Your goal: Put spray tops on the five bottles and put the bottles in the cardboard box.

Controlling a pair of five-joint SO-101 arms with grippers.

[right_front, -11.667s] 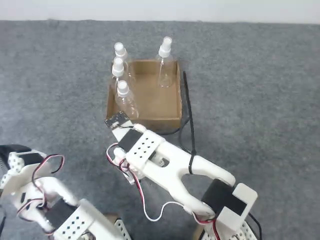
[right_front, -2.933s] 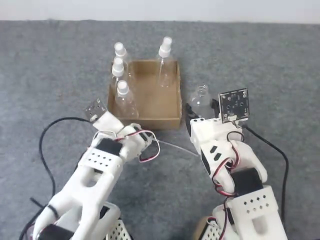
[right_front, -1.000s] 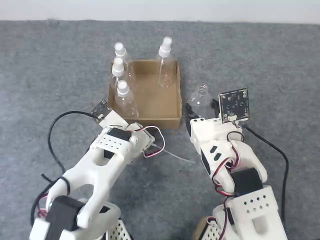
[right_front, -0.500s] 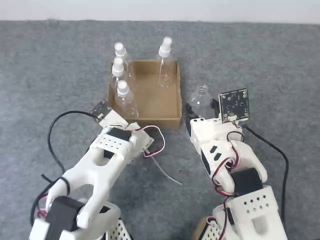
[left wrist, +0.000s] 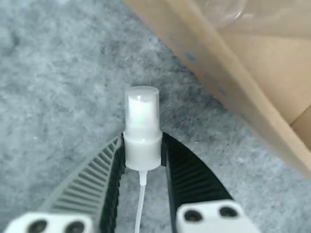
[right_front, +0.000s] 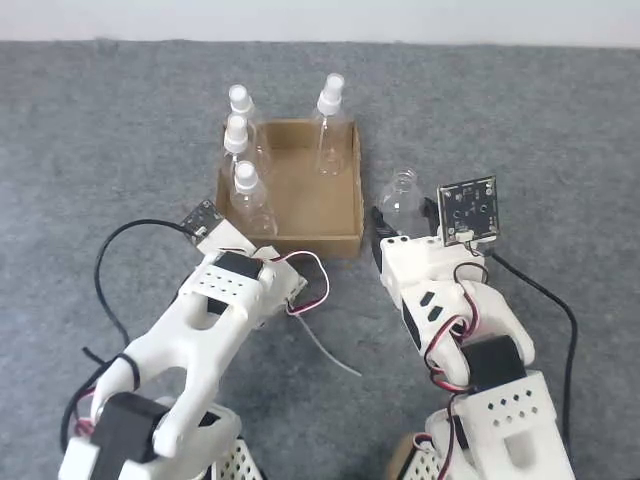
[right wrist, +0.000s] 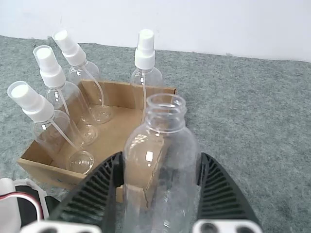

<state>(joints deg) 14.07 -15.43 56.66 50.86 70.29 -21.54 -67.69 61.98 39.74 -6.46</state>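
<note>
My left gripper (left wrist: 142, 141) is shut on a white spray top (left wrist: 142, 121), its thin dip tube (right_front: 331, 350) trailing over the carpet just in front of the cardboard box (right_front: 340, 215). To the right of the box my right gripper (right wrist: 160, 164) is shut on an uncapped clear bottle (right wrist: 160, 145), held upright; from above this bottle (right_front: 400, 195) stands beside the box's right wall. Several bottles with spray tops stand in the box: three along its left side (right_front: 247, 185) and one at the far right corner (right_front: 330, 110).
Grey carpet covers the table all around the box. A black cable (right_front: 105, 270) loops beside the left arm (right_front: 220, 310), and another cable (right_front: 555, 300) runs along the right arm (right_front: 450, 310). A pale wall edge lies behind the box.
The spray top's dip tube has swung from pointing right toward the near side. The left arm moved over and down to the box front; the right arm lifted its bottle and moved to the right of the box.
</note>
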